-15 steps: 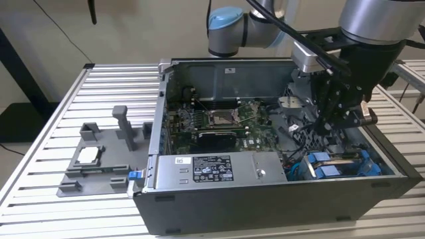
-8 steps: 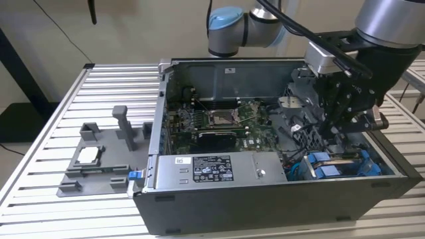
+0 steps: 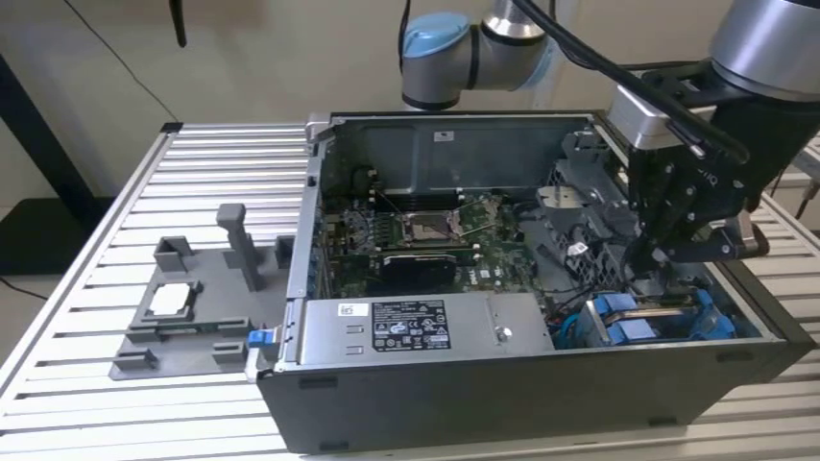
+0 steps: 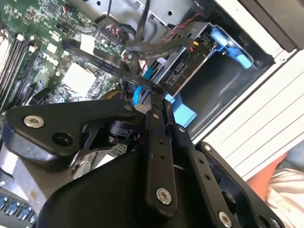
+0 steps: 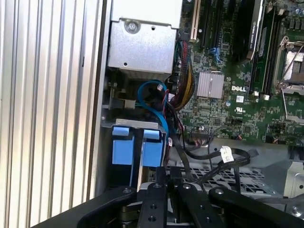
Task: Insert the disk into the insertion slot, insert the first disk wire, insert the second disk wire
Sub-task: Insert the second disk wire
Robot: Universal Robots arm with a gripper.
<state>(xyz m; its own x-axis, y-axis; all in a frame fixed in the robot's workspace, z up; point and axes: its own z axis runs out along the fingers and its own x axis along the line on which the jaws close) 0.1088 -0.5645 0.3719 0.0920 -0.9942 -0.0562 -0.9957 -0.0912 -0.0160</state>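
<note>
Closest to the lens in both wrist views are the black linked bars of the gripper (image 4: 159, 100), fastened with silver screws. Its fingers (image 4: 153, 133) are drawn close together. A flat black wire (image 4: 114, 66) runs across the circuit board to their tips. I cannot tell whether they actually clamp it.

The exterior view, read from its left to its right, begins with a slatted metal worktop (image 3: 218, 154). On it sits a grey fixture (image 3: 205, 331) holding a small square silver chip (image 3: 171, 300). Next comes an open computer case (image 3: 513, 403). A silver power supply box (image 3: 410, 331) with a black-and-white label sits along the case's near side, with the green motherboard (image 3: 423, 235) behind it. At the exterior view's right, the robot arm (image 3: 756, 38) reaches down into the case. The gripper hangs just above blue plastic parts in the case's near corner.

The first wrist view looks into that corner. Under the grey metal rim of the insertion slot (image 5: 130, 124), two blue plastic pieces stand side by side. The piece nearer the motherboard appears to be the carrier bracket of the disk (image 5: 152, 153), seated in the slot just beyond the fingertips. A light-blue cable (image 5: 154, 97) loops beside the power supply box.

The second wrist view adds a dark hollow compartment beside the disk, with a blue tab (image 4: 232, 50) at its far edge.
</note>
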